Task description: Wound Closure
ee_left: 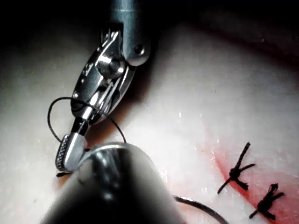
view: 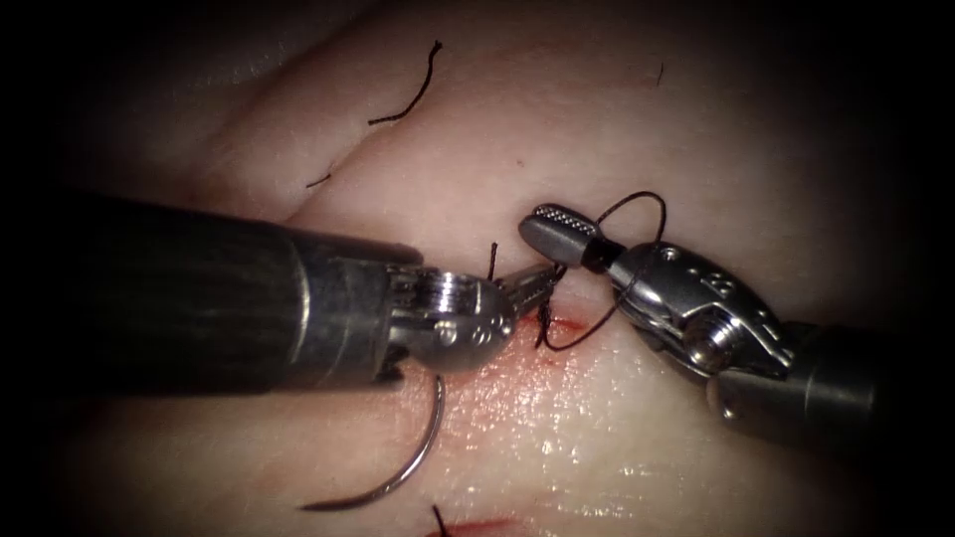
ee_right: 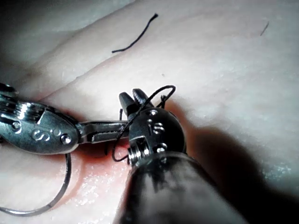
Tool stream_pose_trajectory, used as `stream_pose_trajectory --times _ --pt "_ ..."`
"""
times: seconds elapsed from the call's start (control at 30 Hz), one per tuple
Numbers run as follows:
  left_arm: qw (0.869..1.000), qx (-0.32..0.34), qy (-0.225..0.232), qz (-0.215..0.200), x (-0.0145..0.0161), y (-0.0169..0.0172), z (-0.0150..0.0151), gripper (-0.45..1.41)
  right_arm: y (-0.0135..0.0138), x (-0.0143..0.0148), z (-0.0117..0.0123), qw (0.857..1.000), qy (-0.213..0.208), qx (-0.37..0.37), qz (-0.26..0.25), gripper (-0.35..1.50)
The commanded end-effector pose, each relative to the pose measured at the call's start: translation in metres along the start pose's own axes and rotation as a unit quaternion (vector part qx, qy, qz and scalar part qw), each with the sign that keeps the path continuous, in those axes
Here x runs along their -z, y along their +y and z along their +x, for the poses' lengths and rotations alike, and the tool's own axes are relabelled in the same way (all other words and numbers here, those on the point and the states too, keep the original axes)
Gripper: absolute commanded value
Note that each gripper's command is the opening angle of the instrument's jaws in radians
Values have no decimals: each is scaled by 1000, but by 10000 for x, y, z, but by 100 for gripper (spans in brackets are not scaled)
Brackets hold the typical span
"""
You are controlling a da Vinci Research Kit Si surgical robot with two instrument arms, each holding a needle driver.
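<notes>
On the tissue [view: 617, 119], my left tool [view: 532, 283] reaches in from the left to the cut [view: 545, 313] and is shut on the thread there. My right tool [view: 542, 244] comes from the right and is open just above the same spot, toothed face up. A loop of black thread [view: 637, 199] is wound round its jaws and runs down to the stitch. The curved needle [view: 423, 447] lies free on the tissue below the left tool, held by neither tool. The right wrist view shows the right tool [ee_right: 131, 97] wrapped in thread, facing the left tool [ee_right: 105, 131].
Red fluid [view: 517, 368] stains the tissue along the cut. Two tied stitches [ee_left: 238, 172] sit further along it. A short thread tail [view: 492, 254] stands up beside the left jaws. Cut thread ends [view: 408, 94] lie on the tissue far from the tools.
</notes>
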Motion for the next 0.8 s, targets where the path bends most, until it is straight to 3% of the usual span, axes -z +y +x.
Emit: stream_pose_trajectory --times 0.03,0.1,0.33,0.7,0.77,0.8 --pt "1000 -1 0 -1 -8 3 3 -45 3 -10 2 1000 1 -1 -9 24" --pt "1000 -5 -2 -3 -10 7 3 -45 6 -12 3 1000 0 -2 -19 44" --pt "1000 -8 -6 -10 -19 14 0 -45 8 -21 1 998 -32 20 -52 74" --pt "1000 -8 -6 -14 -21 16 0 -45 17 -43 -30 992 -93 40 -75 83" --pt "1000 -8 -6 -14 -21 16 0 -45 20 -44 -33 991 -98 42 -78 76" --pt "1000 -8 -6 -14 -21 17 1 -45 21 -44 -34 991 -99 43 -78 62"
